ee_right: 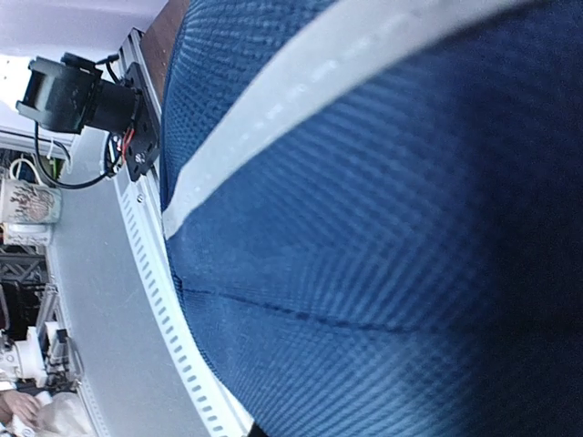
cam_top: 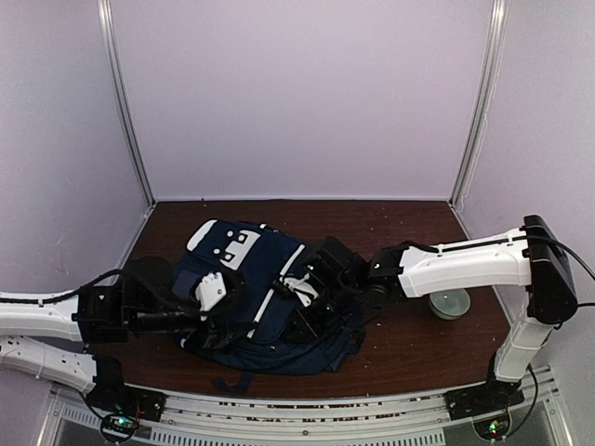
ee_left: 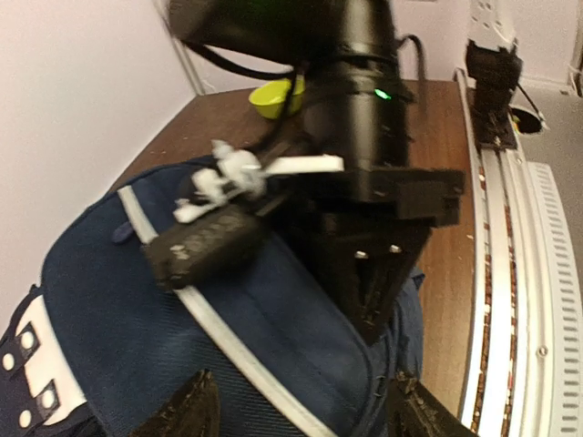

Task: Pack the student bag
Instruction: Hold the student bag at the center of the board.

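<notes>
Left jaws stand apart over the student bag (cam_top: 249, 279); right jaws closed against it.

The table (cam_top: 400, 223) was dark brown wood, flecked with pale specks toward its back edge. The student bag (cam_top: 251, 269) lay slumped on it left of centre, navy with a white stripe. A small round bowl (cam_top: 450, 304) sat well apart from it, on the right side.

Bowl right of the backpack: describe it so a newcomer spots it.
Find the big navy backpack. Go right, to the right arm's white forearm. The bowl by it is the only small, round, pale thing, sitting apart from the backpack.
</notes>
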Controlling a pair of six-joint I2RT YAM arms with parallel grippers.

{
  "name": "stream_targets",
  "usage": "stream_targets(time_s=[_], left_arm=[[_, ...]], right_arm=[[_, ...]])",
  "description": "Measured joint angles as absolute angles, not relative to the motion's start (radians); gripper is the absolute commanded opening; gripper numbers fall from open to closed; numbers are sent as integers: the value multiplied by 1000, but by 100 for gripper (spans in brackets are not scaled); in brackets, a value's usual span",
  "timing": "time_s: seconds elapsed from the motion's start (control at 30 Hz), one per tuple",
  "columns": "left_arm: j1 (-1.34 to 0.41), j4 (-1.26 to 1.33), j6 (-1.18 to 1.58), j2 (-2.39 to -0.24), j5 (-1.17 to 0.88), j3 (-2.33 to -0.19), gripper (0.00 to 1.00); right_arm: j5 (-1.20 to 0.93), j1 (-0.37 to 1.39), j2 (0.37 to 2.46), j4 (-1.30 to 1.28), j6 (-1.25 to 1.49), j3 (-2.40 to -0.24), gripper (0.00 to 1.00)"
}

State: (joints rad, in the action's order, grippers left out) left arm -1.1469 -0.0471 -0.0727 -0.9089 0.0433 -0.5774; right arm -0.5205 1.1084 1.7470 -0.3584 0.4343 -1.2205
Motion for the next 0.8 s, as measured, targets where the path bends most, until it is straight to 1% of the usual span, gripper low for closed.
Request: stream_targets(time_s=[0.1, 0.2, 0.27, 0.37, 0.43, 0.5, 0.57, 0.7, 0.8], left_arm=[[-1220, -29, -131, -956, 61, -551, 65], [-1273, -26, -191, -1057, 114, -556, 66], [-1288, -28, -224, -1120, 147, -570, 64], [-1293, -19, -255, -1177, 193, -605, 57], [-1293, -6, -265, -1194, 222, -614, 49], [-1293, 3, -268, -1200, 257, -614, 46], [-1301, 7, -267, -1200, 283, -612, 46], [-1305, 7, -268, -1194, 308, -611, 53], [-1311, -2, -278, -1183, 323, -608, 54]], right_arm=[[-529, 1108, 1747, -340, 463, -1220, 0], [-538, 1109, 1747, -313, 490, -1216, 0], [-542, 1108, 1747, -302, 503, -1212, 0], [-542, 1107, 1747, -294, 513, -1204, 0], [-542, 1107, 1746, -290, 523, -1201, 0], [-542, 1107, 1743, -279, 531, -1195, 0], [-540, 1105, 1741, -270, 536, -1191, 0], [-542, 1102, 1738, -257, 550, -1191, 0], [-545, 1099, 1737, -254, 558, -1191, 0]])
